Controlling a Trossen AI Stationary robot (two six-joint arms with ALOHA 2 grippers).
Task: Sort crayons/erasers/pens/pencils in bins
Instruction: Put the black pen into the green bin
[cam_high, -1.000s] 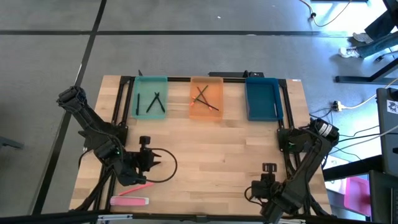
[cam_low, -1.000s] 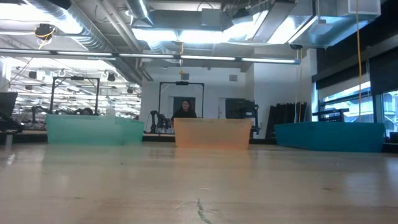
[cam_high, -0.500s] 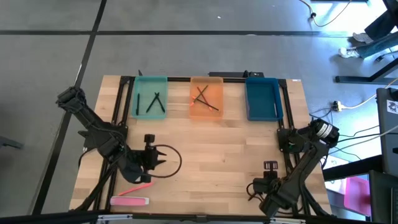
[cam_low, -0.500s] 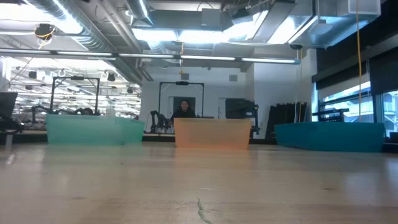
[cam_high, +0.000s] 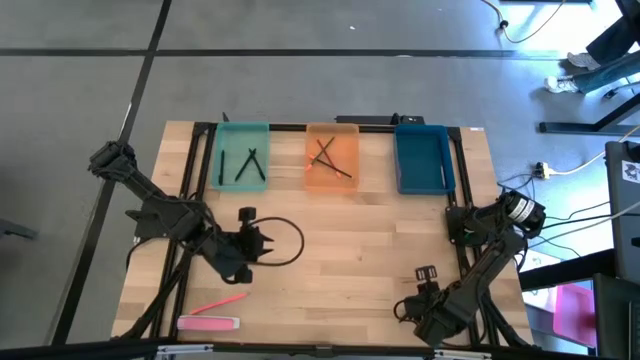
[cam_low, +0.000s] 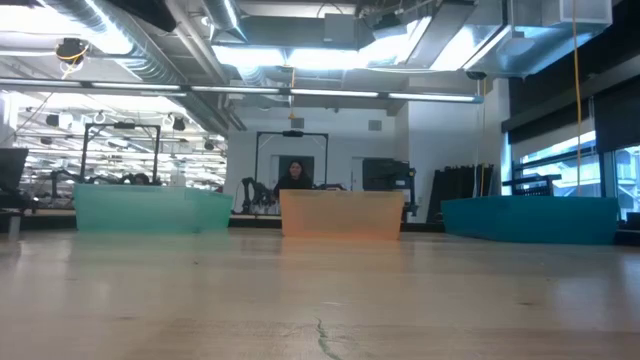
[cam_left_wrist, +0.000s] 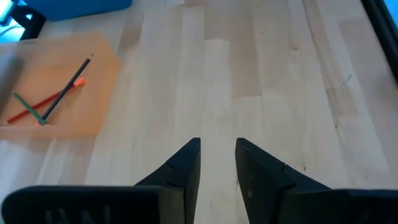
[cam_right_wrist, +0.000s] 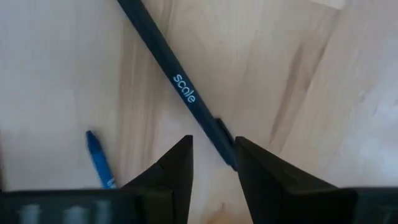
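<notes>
My right gripper sits low over the table, close to its near right corner. Its fingers are spread, with nothing pinched. A dark blue pen lies flat on the wood right under it, one end reaching into the gap beside a fingertip. A short blue crayon lies just beside it, apart from the pen.

I judge this to be the pick of that pen. To do it well I would shift along the shaft towards its middle, turn the wrist so the fingers cross the barrel squarely, and close only once both pads flank it. A grip on the very tip would let it swing. The teal bin at the far edge already holds black pens, so I expect it goes there.

My left gripper waits near the table's middle, spread and empty.

The barrel reads "scale" in pale letters
</notes>
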